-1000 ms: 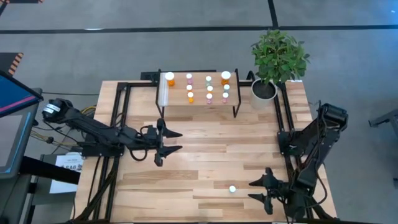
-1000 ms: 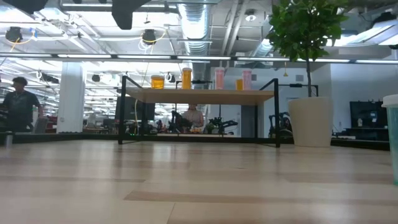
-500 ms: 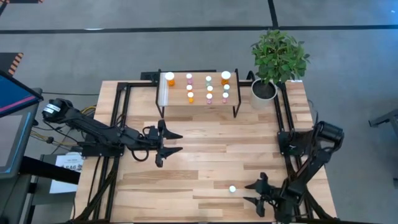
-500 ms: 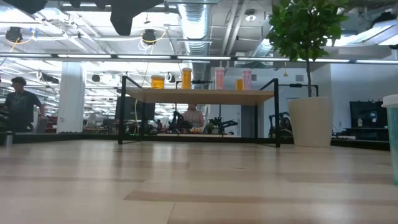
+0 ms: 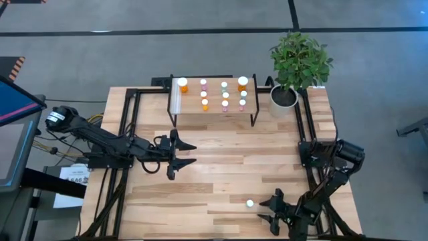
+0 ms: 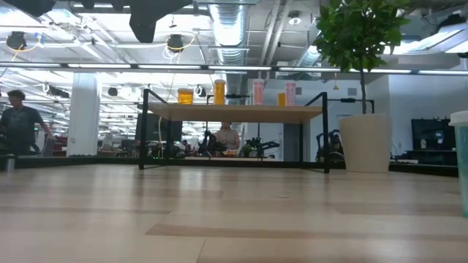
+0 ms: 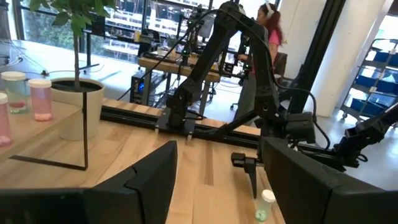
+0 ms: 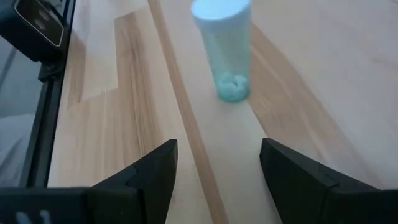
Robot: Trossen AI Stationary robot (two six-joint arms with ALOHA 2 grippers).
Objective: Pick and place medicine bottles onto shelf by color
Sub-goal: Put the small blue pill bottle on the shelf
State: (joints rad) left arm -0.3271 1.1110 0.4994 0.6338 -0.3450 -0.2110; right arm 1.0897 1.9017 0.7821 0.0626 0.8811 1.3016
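A: Right pincer first. It sits low over the near right part of the tabletop, fingers spread wide, nothing between them.

B: Noted. What lies ahead of it?

A: One green bottle with a white cap, upright on the boards, just beside the fingertips and apart from them. The right wrist view shows it standing clear in front of the open fingers, small pale pills in its base.

B: Left pincer?

A: Left pincer hangs over the middle left of the tabletop, fingers parted and empty, pointing toward the right side. Its wrist view looks between its own fingers across the boards to the green bottle and the right arm beyond.

B: Then the shelf.

A: The shelf stands at the far edge, wood top on thin black legs, white strip at its left end. Its bottles stand upright in short rows: a large orange one at the far left, another large orange one at the far right, small pink, orange and green ones between.

B: Beside it?

A: A potted plant in a white pot, just right of the shelf. In the low view a person shows far off in the room.
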